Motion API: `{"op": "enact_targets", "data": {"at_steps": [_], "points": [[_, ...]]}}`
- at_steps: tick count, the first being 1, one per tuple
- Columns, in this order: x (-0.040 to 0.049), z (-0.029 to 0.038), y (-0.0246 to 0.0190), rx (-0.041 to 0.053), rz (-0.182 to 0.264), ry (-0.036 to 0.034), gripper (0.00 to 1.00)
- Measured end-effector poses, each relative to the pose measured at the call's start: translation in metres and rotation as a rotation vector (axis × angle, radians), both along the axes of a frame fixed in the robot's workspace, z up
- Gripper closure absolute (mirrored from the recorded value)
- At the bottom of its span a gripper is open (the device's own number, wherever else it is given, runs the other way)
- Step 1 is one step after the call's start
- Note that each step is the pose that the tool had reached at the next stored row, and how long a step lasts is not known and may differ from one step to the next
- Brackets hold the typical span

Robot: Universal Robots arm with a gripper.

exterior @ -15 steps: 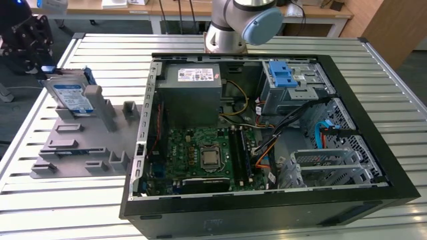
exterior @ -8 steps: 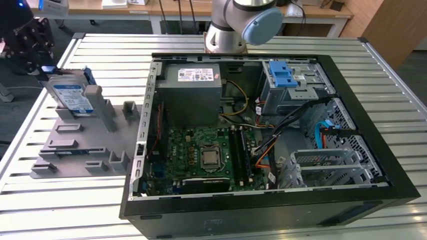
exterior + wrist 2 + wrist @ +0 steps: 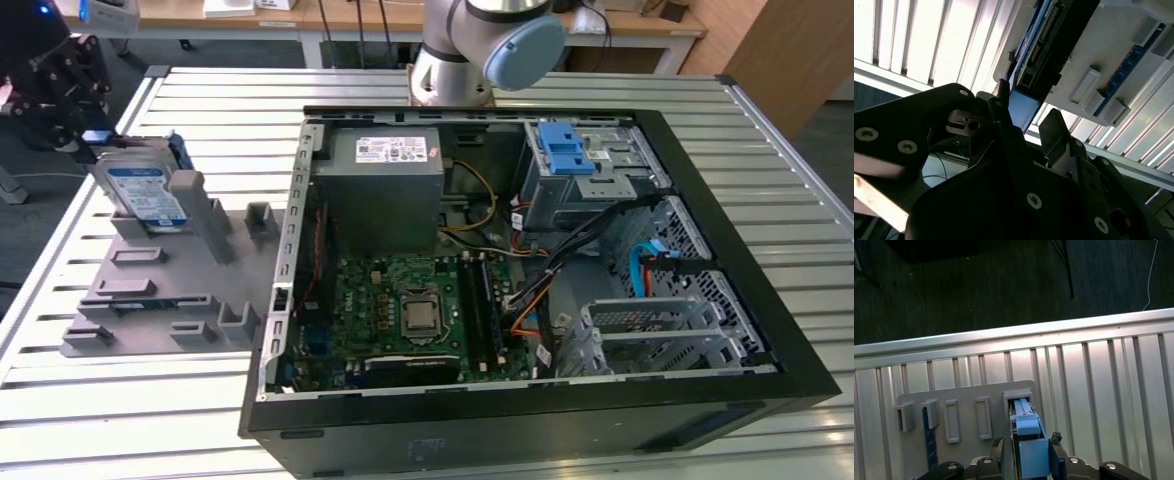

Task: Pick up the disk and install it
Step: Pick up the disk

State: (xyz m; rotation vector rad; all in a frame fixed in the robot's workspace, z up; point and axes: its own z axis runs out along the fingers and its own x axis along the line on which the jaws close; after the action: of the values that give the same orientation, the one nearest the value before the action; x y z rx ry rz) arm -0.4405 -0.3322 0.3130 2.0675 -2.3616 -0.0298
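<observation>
Exterior view: gripper (image 3: 94, 135) sits at the far end on the exterior view's left, over the top edge of the disk (image 3: 140, 190), which stands upright in a slot of the grey holder (image 3: 160, 290) on the slatted table (image 3: 200, 90), left of the open computer case (image 3: 787, 330). First wrist view: both fingers (image 3: 1055, 440) flank the disk's blue carrier edge but a gap shows beside one of them, so I read the disk as not yet clamped or lifted out. Risks, as a judgement: the hold would be only on a narrow plastic edge, so the disk could pivot or slip. A pull that is not straight could jam it in the slot or drag the holder along. A tilted disk could catch on the case rim or on the cables near the drive cage (image 3: 587, 175). Disk look: flat silver body, white-and-blue label facing near, bright blue frame on the edges, connector side partly visible in the second wrist view (image 3: 1041, 47)
</observation>
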Motion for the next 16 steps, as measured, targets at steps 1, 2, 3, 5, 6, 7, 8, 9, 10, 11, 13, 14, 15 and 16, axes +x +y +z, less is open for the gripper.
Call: {"op": "enact_targets", "data": {"at_steps": [1, 2, 3, 5, 6, 7, 8, 9, 10, 11, 13, 14, 15, 16], "points": [[0.0000, -0.0004, 0.0001, 0.0000, 0.000, -0.0001, 0.55], [0.0000, -0.0011, 0.0002, 0.0001, 0.000, -0.0002, 0.48], [-0.0001, -0.0019, 0.0003, 0.0001, 0.000, -0.0001, 0.48], [-0.0001, -0.0032, 0.0009, -0.0001, 0.000, 0.0002, 0.48], [0.0000, -0.0039, 0.0011, 0.0000, 0.000, 0.0000, 0.48], [0.0000, -0.0045, 0.0012, 0.0000, 0.000, 0.0001, 0.48], [0.0000, -0.0051, 0.0015, 0.0000, 0.000, 0.0003, 0.48], [0.0000, -0.0061, 0.0015, 0.0000, 0.000, 0.0001, 0.48], [0.0000, -0.0073, 0.0016, 0.0001, 0.000, 0.0002, 0.48], [0.0000, -0.0085, 0.0017, 0.0001, 0.000, 0.0002, 0.48], [0.0000, -0.0104, 0.0019, 0.0000, 0.000, 0.0003, 0.48], [0.0000, -0.0110, 0.0021, 0.0000, 0.000, 0.0006, 0.48], [-0.0001, -0.0116, 0.0026, 0.0000, 0.000, 0.0009, 0.48], [-0.0001, -0.0121, 0.0030, 0.0000, 0.000, 0.0009, 0.48]]}}
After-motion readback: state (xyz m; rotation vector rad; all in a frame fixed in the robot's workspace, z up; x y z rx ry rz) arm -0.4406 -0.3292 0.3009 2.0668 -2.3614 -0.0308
